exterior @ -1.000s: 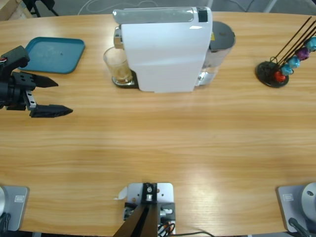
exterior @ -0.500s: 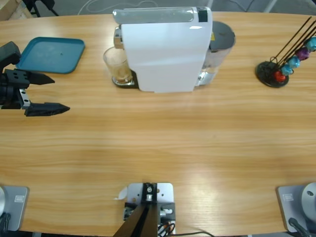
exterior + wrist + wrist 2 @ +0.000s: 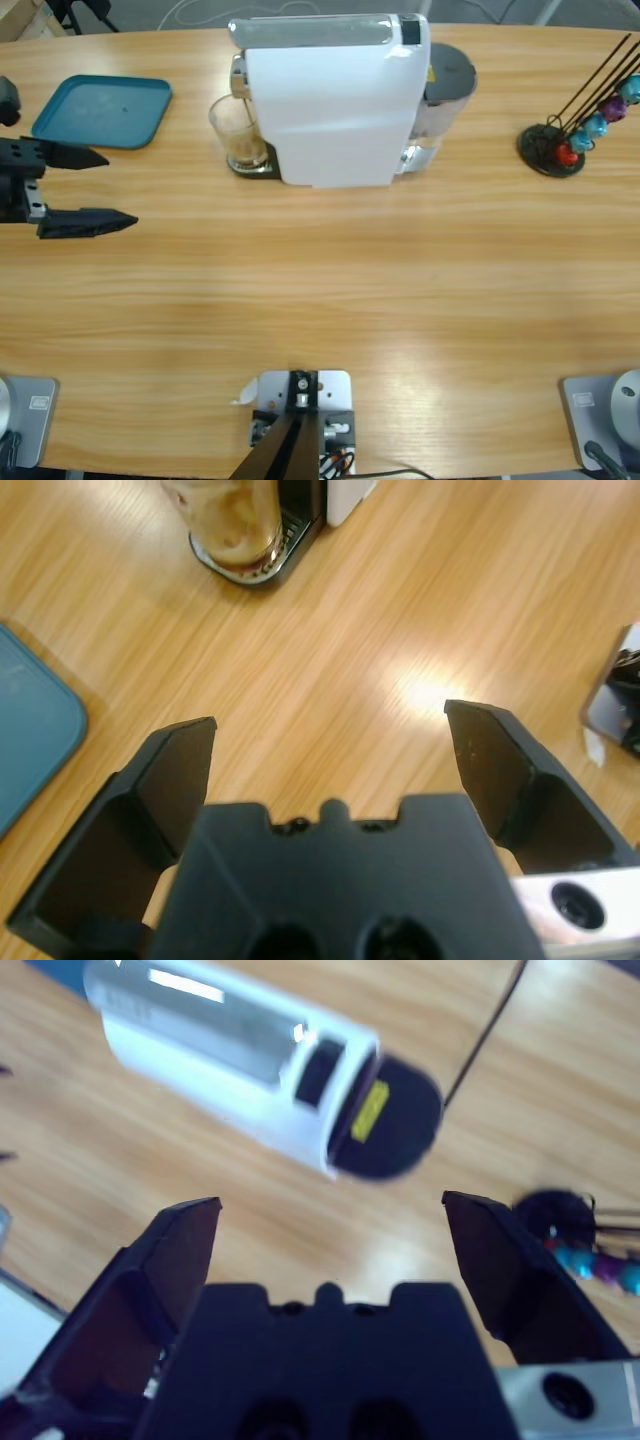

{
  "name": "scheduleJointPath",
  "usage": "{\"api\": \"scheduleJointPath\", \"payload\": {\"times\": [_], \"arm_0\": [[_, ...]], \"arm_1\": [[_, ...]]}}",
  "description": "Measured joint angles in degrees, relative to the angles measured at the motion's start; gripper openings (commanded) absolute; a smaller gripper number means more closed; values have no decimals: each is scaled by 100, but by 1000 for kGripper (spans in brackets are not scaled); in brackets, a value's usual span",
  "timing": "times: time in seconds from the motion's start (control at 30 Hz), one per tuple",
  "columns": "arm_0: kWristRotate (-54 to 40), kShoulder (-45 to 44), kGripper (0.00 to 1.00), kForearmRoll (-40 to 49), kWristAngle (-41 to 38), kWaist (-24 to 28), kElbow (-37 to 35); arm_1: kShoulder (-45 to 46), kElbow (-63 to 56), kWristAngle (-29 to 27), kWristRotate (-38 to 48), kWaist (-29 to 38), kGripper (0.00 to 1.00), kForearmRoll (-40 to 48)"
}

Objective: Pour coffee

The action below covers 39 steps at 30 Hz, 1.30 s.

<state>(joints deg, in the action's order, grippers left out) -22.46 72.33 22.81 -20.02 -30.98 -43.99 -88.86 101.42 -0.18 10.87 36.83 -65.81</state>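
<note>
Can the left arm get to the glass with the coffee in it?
Probably yes. The left gripper is open, and only bare table lies between it and the glass by the coffee machine.

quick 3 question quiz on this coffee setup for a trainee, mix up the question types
1. True or false: the left gripper is shut on the glass tumbler.
2. Where does the tumbler stand? A) on the teal tray B) on the drip tray of the white coffee machine C) beside the capsule rack
3. Fill in: the tumbler holds a little tan-brown ____ at its bottom.

Key: 1 false, its fingers are spread and hold nothing; 2 B; 3 coffee.
</note>
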Motion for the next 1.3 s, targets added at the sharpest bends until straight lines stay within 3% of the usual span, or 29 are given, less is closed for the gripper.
{"api": "scheduleJointPath", "payload": {"times": [0.27, 0.4, 0.5, 0.67, 0.77, 0.97, 1.3], "arm_0": [[145, -319, 1000, 8, 1, -12, 8], [226, -358, 1000, 8, 46, -16, 7], [238, -567, 1000, 8, 87, -17, 1], [337, -801, 1000, 41, 87, -101, -13], [432, -820, 1000, 57, 87, -171, -25], [707, -833, 1000, 58, 87, -177, -241], [709, -834, 1000, 58, 100, -175, -107]], "arm_1": [[2187, -3075, 239, -70, 21, 1000, 1079], [3277, -4646, 202, -392, 31, 1000, 2090], [3806, -5185, 85, -469, 33, 1000, 2539], [3986, -5676, -386, -890, 33, 991, 3322], [4185, -6159, -291, -888, 77, 996, 4156], [3903, -6490, -272, -1009, 220, 1000, 4935], [3803, -6647, -349, -1241, 227, 1000, 5062]]}}
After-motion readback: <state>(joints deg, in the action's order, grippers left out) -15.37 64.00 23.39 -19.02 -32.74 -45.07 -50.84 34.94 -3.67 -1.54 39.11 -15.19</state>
